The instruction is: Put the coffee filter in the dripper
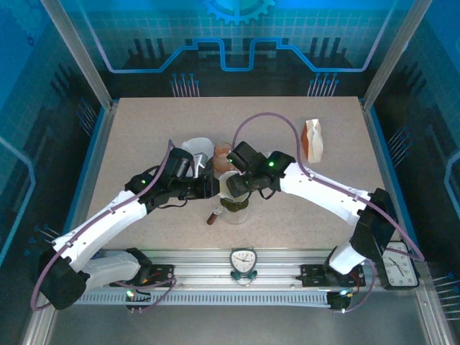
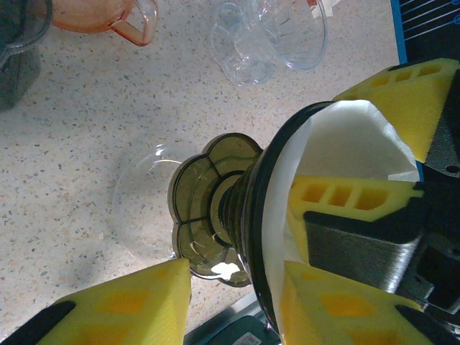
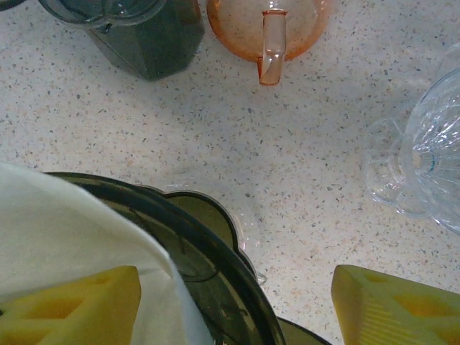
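Where the smoky, translucent dripper flares from its scalloped foot to a dark round rim, we see the coffee filter inside it, matte white paper lining the cone. Our left gripper straddles the dripper's rim with parted, blocky yellow fingers. Our right gripper stands spread astride the dripper's rim.
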Available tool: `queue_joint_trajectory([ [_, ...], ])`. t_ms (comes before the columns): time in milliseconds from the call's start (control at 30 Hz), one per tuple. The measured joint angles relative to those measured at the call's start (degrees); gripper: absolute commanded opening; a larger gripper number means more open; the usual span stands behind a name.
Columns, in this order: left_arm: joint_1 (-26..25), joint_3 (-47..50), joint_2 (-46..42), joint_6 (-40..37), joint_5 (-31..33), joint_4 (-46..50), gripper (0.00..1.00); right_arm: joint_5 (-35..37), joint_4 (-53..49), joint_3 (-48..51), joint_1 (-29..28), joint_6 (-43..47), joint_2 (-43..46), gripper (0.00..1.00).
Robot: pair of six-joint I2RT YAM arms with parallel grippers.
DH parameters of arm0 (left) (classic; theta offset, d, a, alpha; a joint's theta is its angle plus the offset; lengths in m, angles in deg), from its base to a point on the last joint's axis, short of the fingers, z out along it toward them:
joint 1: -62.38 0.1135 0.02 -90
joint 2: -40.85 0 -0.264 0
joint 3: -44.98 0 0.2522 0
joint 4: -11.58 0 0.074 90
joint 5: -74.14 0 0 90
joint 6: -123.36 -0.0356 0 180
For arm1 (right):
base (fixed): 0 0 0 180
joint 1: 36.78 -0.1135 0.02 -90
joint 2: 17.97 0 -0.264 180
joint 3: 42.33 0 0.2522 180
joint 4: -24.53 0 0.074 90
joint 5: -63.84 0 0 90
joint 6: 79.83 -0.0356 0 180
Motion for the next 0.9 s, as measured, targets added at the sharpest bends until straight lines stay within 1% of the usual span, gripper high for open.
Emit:
queue_joint_trajectory([
  [267,0.0,0.0,0.02,0.0,0.0,0.0,0.38,-0.35,-0.07,0.0,0.2,0.68,-3.06,0.72],
  [467,0.0,0.0,0.02,0.02,0.0,-0.15,0.39,-0.61,0.22,0.02,0.2,0.68,-3.5,0.72],
  [633,0.0,0.22,-0.07,0.57,0.02,-1.53,0.49,-0.68,0.55,0.24,0.2,0.68,-3.54,0.72],
  [733,0.0,0.83,-0.76,1.51,0.07,-2.54,0.53,-0.83,0.63,0.28,0.2,0.66,-3.54,0.72],
  [800,0.0,0.9,-1.31,1.55,0.07,-2.8,0.52,-0.83,0.66,0.33,0.2,0.66,-3.54,0.72],
  [900,0.0,0.9,-1.33,1.6,0.09,-3.43,0.42,-0.83,0.66,0.35,0.2,0.66,-3.54,0.72],
])
